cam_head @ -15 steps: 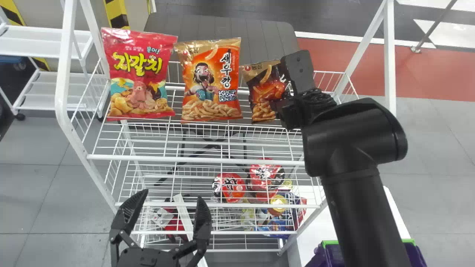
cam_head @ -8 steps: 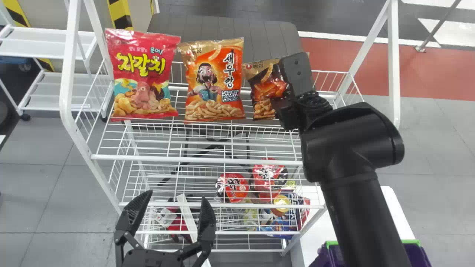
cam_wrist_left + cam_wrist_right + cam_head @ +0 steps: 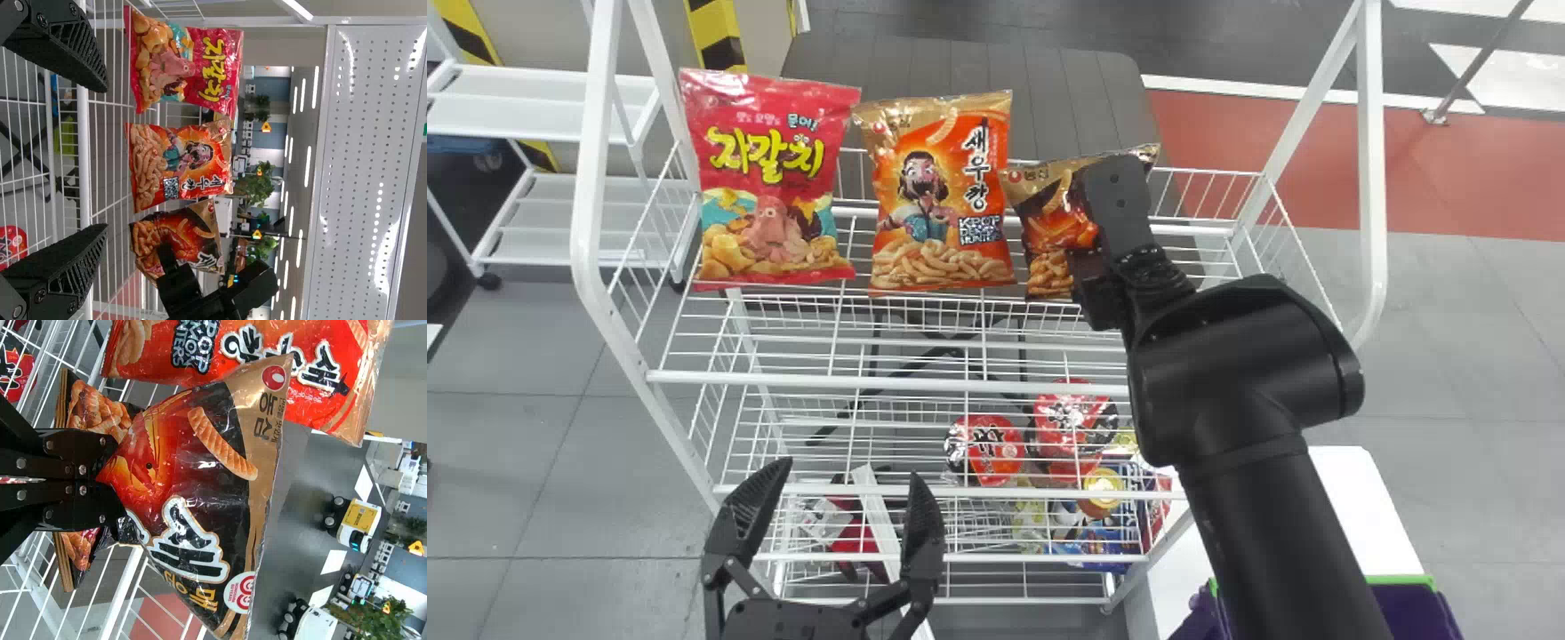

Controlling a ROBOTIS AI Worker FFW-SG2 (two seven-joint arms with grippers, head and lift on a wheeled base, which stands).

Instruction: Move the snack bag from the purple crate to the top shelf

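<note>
Glossy, crinkled plastic snack bag (image 3: 1049, 227); smooth white metal rack (image 3: 889, 383).

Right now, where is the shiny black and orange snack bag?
In the head view, the shiny black and orange snack bag is pinched in the black right gripper at the white wire top shelf, just right of the bright orange bag.

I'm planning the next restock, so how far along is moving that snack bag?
The dark snack bag is out of the purple crate and upright at the top shelf, beside the orange bag. The right gripper has it pinched. Letting go and backing away seem to remain.
</note>
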